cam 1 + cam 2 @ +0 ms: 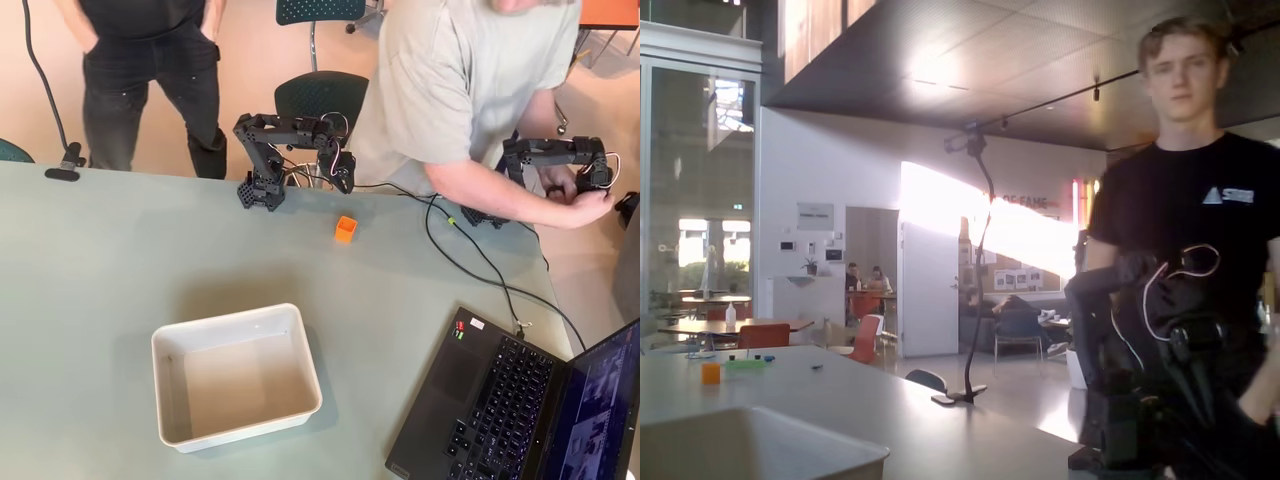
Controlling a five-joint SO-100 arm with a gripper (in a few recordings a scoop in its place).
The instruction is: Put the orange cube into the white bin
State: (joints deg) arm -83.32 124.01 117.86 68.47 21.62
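From the overhead view, the black robot arm sits folded at the far edge of the grey-green bench (100,260), its claw (344,174) hanging just behind the orange cube (345,229) and holding nothing; whether it is open cannot be told. The white bin (170,400) lies well apart, nearer the camera, and looks empty. The reach has not yet begun; next the claw must drop over the cube.

In the fixed view, another orange object rests far off on the bench, with the bin's rim (760,425) up close.
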